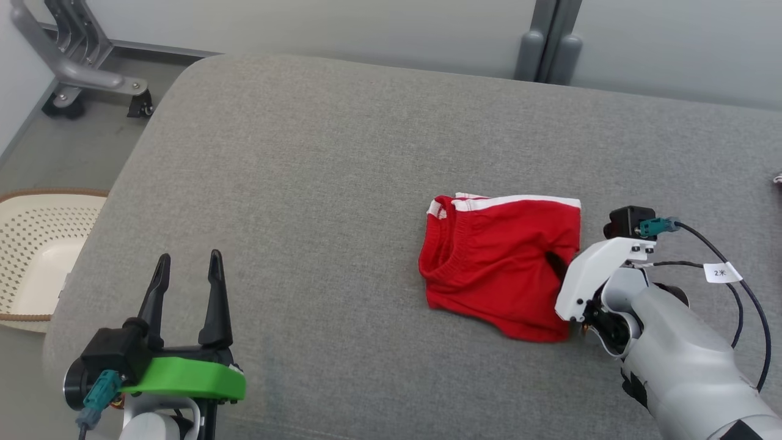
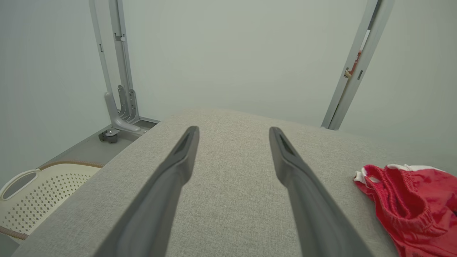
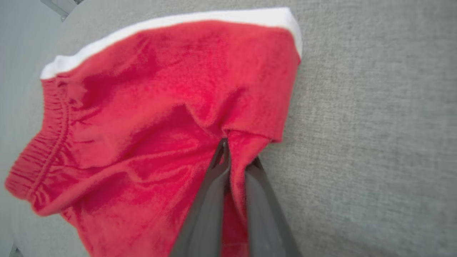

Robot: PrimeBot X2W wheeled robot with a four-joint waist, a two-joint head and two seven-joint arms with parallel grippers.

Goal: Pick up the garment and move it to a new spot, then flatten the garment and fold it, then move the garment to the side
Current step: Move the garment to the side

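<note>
Right gripper (image 3: 235, 155), R-wrist view: both dark fingers are pressed together on a raised ridge of red cloth near the right-hand edge of the garment (image 3: 160, 107), i.e. pinching the garment, and the cloth puckers toward the tips. Head view: the arm comes in from the right w/ the fingertips on the garment (image 1: 495, 263), which lies folded in half in a rough square on the grey fabric-covered tabletop (image 1: 317, 153), right of centre. Its white trim (image 1: 519, 201) runs along the far edge and its elastic waistband (image 1: 443, 244) faces left. Left gripper (image 1: 188, 260) sits at lower left, well apart from the garment, fingers spread w/ nothing between them. L-wrist view confirms the wide gap, w/ the garment (image 2: 410, 207) off to the right. A cream perforated basket (image 1: 36, 256) stands beside the tabletop's left edge. Step in hand, as judged: moving the folded garment to the side. How many layers the pinch holds cannot be told, so the lift should probably go slow and straight up until the hanging hem clears the surface, and only then sideways. Watch for cloth sliding out of the tips. A set-down over at the right side would suit the folded garment, w/ the free arm kept clear.
</note>
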